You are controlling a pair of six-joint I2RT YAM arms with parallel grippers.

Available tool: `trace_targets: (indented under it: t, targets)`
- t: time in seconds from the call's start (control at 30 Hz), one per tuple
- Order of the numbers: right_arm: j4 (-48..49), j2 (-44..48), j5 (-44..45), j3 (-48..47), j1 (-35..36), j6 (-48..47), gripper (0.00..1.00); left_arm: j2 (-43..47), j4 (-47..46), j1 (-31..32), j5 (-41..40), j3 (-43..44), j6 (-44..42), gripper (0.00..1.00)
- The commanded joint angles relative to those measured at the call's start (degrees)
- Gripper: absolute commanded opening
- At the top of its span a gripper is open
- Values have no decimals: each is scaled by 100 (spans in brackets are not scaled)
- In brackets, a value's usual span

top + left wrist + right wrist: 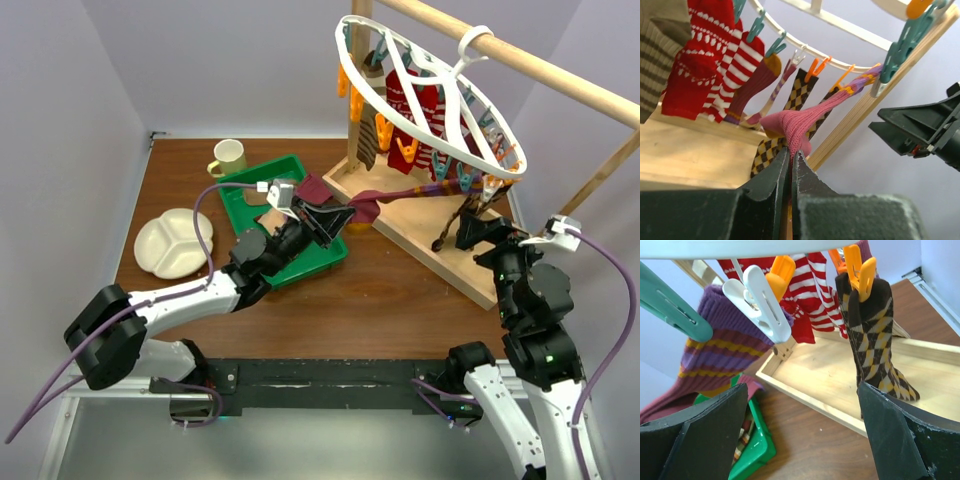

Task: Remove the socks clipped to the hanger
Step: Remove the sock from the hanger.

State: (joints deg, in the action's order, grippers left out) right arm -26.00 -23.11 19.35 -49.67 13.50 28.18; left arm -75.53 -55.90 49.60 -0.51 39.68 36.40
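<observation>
The left gripper [791, 156] is closed tight on the end of 1 pink sock [796, 124]. The sock is pulled long from a clip [897, 50] at the hanger's [740, 247] front edge. The right gripper [802, 405] is wide open near that clip.

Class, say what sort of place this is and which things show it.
Probably a robot lab cell staged for laundry: plain walls box in a wooden table, a left arm and right arm sit at its near edge, and socks hang clipped to a white hanger on a wooden rail.
</observation>
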Motion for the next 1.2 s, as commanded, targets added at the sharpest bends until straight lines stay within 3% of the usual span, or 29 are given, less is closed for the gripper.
trace_targets:
  t: [0.0, 0.23, 0.63, 1.17]
  targets:
    - [665, 53, -107, 238, -5, -120, 97, 170, 325, -47, -204, 312, 16, 0]
    - [2001, 97, -862, 862, -5, 12, 99, 108, 852, -47, 25, 593, 244, 0]
    - [4031, -176, -1399, 1785, -5, -41, 99, 135, 1529, -249, 1114, 760, 1211, 0]
    - [4639, -387, -1426, 1935, -5, 135, 98, -94, 1591, -329, 1897, 848, 1739, 0]
